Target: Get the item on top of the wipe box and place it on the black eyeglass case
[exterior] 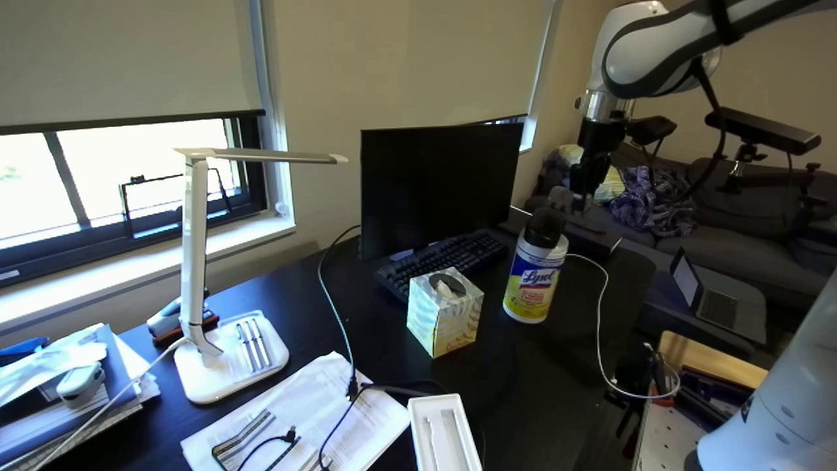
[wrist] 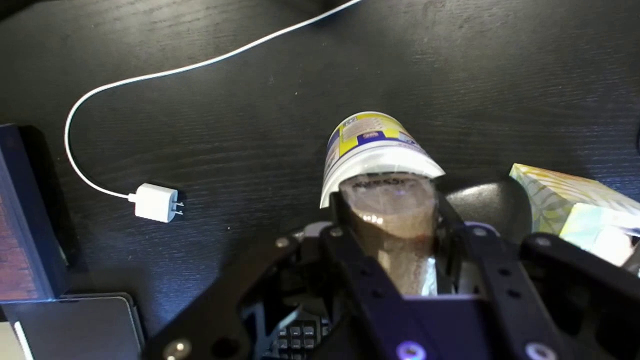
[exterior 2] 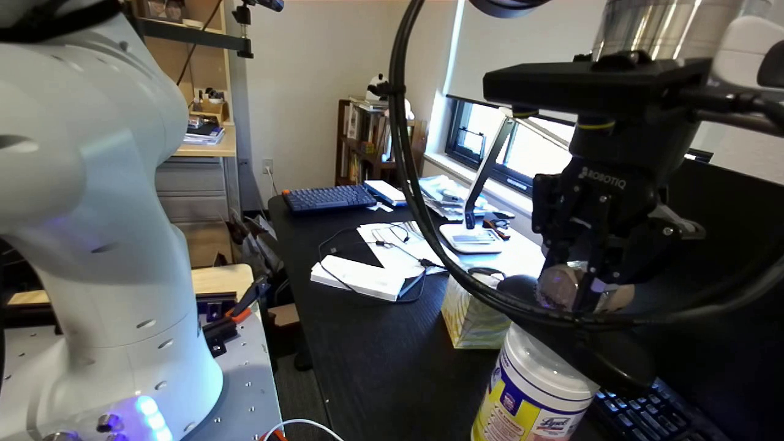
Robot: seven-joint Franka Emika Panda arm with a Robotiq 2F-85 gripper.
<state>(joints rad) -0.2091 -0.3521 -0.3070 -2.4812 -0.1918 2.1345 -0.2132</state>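
Observation:
The wipe box, a pale yellow-green and white carton [exterior: 435,320], stands on the desk with tissue in its top opening; it also shows in an exterior view [exterior 2: 471,318] and the wrist view [wrist: 545,202]. The black eyeglass case [exterior 2: 621,361] lies across the top of the Lysol canister [exterior 2: 533,392]; its end shows in the wrist view [wrist: 487,205]. My gripper [wrist: 392,200] is over the case, its fingers shut on a brown, clear-wrapped rounded item [wrist: 392,220]. The item also shows in an exterior view [exterior 2: 560,286], just above or touching the case; I cannot tell which.
A black monitor [exterior: 438,190] and keyboard [exterior: 477,252] stand behind the carton and canister. A white cable with a plug [wrist: 156,202] lies on the desk. A white lamp [exterior: 194,261], papers [exterior: 294,405] and an open white box [exterior: 444,435] are also on the desk.

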